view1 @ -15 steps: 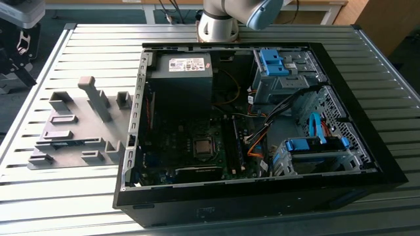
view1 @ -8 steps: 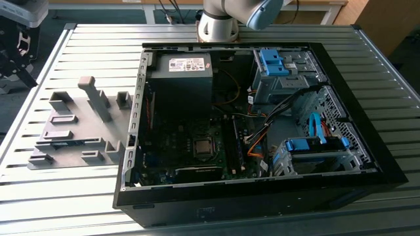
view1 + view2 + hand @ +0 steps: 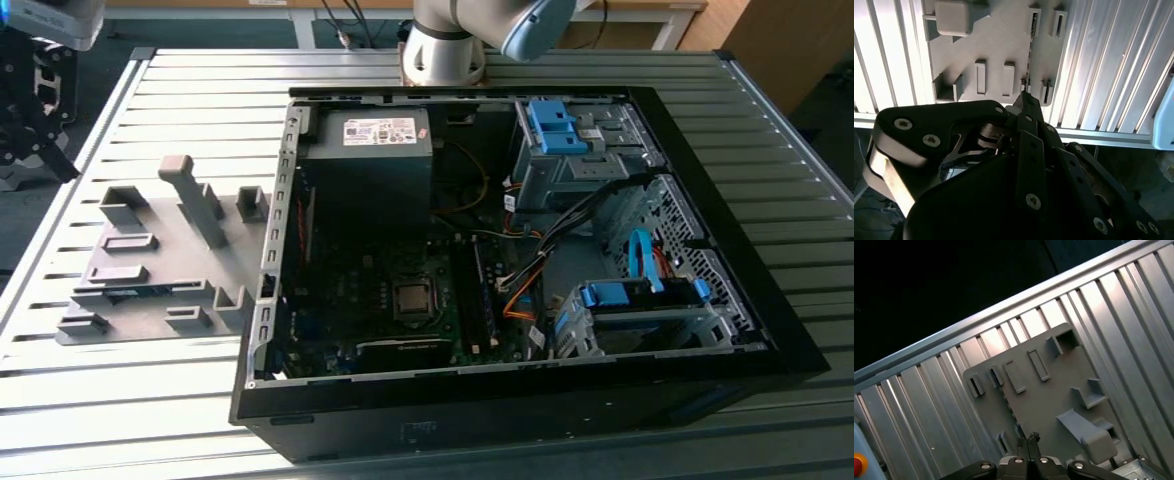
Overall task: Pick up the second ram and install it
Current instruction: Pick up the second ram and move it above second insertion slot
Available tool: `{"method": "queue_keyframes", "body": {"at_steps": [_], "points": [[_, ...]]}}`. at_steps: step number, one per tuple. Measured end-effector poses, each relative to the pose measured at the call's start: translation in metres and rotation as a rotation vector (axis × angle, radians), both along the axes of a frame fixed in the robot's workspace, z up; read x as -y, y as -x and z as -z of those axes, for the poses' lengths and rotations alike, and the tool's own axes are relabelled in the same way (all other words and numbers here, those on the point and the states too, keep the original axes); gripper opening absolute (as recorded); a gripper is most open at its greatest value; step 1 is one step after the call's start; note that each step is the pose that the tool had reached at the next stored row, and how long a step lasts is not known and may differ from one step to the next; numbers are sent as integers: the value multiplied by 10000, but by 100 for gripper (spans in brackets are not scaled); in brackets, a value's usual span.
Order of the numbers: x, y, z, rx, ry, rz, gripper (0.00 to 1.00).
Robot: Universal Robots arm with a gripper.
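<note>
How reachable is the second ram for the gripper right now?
Probably yes: the gripper hangs above the grey holder tray, with nothing seen between it and the second ram on it.

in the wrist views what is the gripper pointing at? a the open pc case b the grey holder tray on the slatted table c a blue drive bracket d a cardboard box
b: in both wrist views the gripper faces the grey holder tray lying on the slatted table, not the pc case.
</note>
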State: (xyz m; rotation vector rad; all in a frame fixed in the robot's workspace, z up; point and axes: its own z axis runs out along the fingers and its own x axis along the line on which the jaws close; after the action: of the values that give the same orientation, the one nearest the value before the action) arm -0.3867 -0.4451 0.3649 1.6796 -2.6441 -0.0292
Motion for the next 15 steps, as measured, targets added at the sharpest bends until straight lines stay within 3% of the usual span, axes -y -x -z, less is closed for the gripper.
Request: {"method": "queue_keyframes", "body": {"at_steps": [8,15], "points": [[6,3,39,1,0,-1651,11],[21,16,41,28,-2,-1671,11]]}}
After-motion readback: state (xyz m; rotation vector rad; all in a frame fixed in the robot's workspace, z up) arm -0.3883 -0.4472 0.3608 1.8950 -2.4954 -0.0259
